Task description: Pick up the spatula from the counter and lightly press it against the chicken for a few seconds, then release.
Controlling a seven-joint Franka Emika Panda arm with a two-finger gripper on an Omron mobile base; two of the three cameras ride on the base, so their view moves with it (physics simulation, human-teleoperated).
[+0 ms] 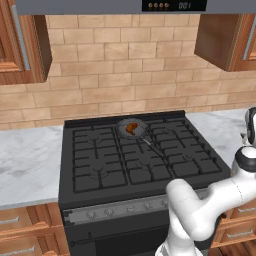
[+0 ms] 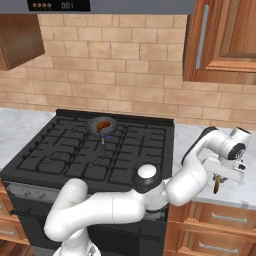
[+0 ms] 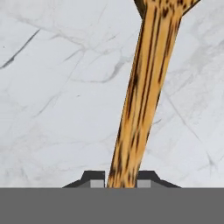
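The spatula is seen in the hand view as a wooden piece, pale orange-brown with dark streaked grain running along its length. Its long flat handle is narrow near the gripper and begins to flare into the blade at the top edge of that view. The handle is set between the two dark finger tips, which are drawn in against it on either side, so the jaws are closed on the handle. White marble counter with grey veins is seen behind it. Whether the spatula rests on that surface or is held just clear cannot be told.

In the right base view, the spatula is seen as a short brown piece below the hand, over the counter to the right of the black stove. It is well apart from the chicken, a small orange-brown piece lying in a grey pan on a rear burner.

On the hood's dark display, a row of orange dots is shown beside pale digits that can be read as 001
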